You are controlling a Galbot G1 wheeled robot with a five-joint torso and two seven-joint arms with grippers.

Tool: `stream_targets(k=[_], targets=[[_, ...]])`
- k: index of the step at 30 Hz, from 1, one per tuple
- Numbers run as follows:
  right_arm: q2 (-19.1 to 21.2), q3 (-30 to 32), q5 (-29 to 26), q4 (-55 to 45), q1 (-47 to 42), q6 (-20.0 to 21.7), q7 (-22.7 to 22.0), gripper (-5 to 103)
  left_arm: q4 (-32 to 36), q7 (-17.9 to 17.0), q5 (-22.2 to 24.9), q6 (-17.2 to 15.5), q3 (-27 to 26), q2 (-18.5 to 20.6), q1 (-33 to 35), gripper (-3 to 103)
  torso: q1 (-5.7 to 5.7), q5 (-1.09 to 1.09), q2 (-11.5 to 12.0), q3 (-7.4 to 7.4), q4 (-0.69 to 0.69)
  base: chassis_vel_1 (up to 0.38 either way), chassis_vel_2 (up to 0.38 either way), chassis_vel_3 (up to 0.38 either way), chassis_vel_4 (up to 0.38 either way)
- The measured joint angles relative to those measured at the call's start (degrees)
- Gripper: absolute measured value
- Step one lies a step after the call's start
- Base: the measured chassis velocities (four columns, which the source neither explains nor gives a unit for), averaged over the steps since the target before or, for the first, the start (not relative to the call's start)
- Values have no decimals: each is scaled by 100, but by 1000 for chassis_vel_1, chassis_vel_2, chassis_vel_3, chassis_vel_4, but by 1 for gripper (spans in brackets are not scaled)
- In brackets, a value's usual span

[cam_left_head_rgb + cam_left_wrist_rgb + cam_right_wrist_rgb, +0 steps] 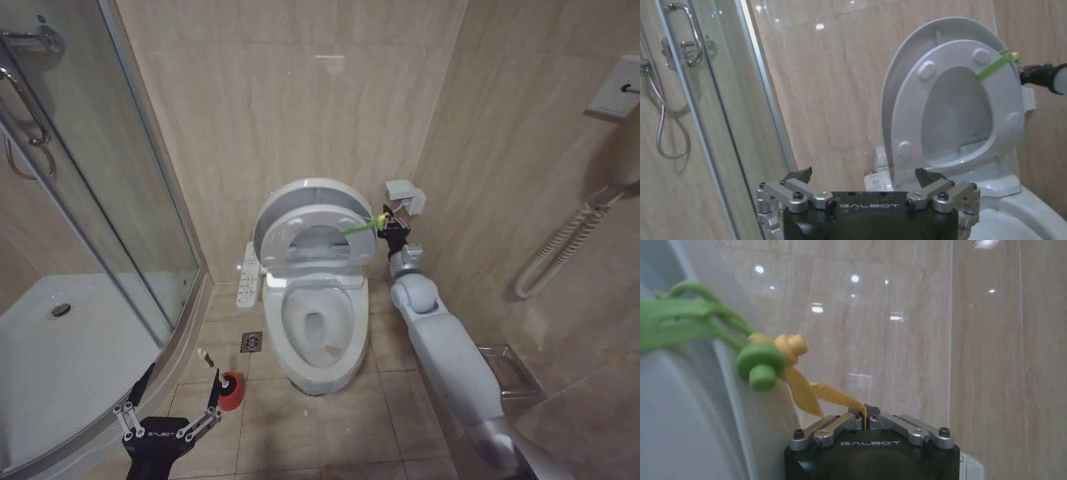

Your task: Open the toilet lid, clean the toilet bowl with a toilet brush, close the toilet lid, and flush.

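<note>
The left gripper (170,412) hung open, low beside the shower enclosure (120,240), near the toilet brush (212,372) in its red holder (231,391). The toilet lid (305,215) stood raised above the toilet bowl (318,335). The right gripper (388,226) was closed on the lid's yellow-green loop tag (366,224).

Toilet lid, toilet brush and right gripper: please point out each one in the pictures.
toilet lid (283,205): head view, raised upper rim.
toilet brush (207,361): head view, pale handle above the red holder.
right gripper (867,416): right wrist view, fingertips pinching the yellow tag.
</note>
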State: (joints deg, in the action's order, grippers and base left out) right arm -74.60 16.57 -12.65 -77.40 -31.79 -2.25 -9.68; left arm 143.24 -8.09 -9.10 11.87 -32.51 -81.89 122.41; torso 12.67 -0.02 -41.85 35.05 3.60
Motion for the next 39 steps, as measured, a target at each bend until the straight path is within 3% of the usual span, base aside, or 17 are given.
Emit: stream_targets(k=[32,35,39], targets=[[-361,-777,71,1580,1835,-112,-205,2,0,0,0,0,0,0,0,100,2,3,3,2,-6,0,0,0,0],[-422,-849,76,1654,1928,-134,-201,2,0,0,0,0,1,0,0,100,1,4,2,2,-26,0,0,0,0],[-481,-861,94,1776,2061,-145,-215,2,0,0,0,0,0,1,0,100,1,2,2,1,-10,69,50,25,39]])
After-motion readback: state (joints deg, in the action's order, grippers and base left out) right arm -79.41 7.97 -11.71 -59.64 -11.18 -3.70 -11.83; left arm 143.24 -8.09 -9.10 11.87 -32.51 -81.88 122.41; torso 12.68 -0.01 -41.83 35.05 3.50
